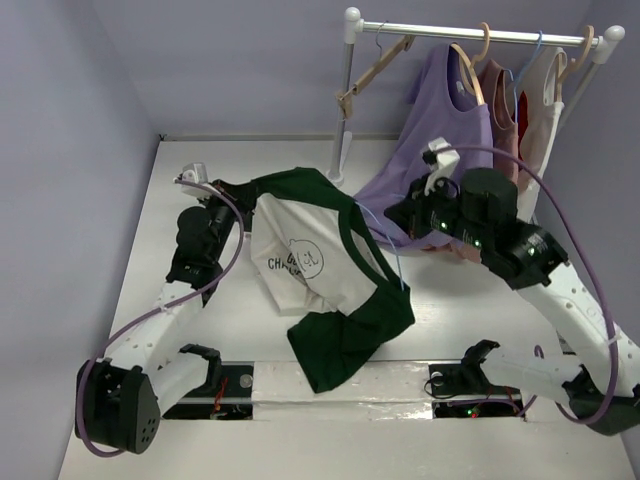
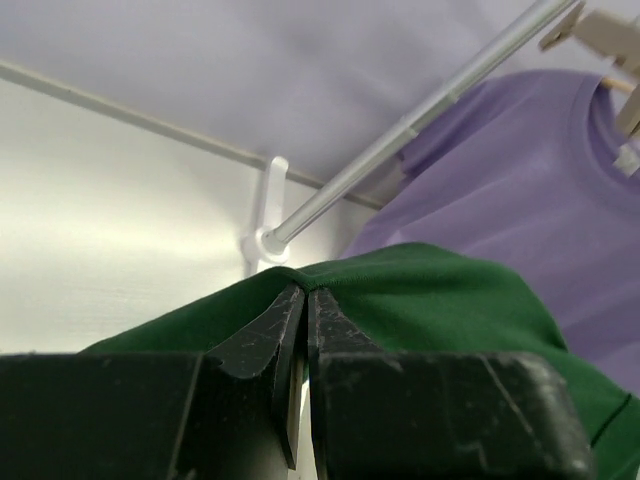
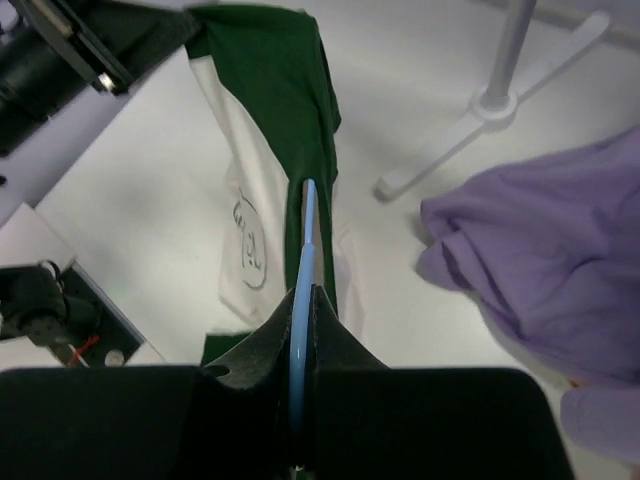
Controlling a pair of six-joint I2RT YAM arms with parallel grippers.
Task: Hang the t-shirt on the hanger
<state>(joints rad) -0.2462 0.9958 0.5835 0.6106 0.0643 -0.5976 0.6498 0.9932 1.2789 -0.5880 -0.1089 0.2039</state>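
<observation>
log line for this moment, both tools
left tool: shut on t-shirt sleeve | right tool: shut on hanger | status: hanger over t-shirt, not yet hung

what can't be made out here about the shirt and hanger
hanger: right wrist view, only one thin bar shows; right gripper hides the rest.
t-shirt lettering: top view, folded over, too small to read.
t-shirt body: left wrist view, hidden behind left gripper.

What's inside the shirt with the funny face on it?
The thin blue hanger reaches the green edge of the t-shirt, pinched by the right gripper. Whether its far end goes inside is hidden by cloth; nothing else inside shows.
</observation>
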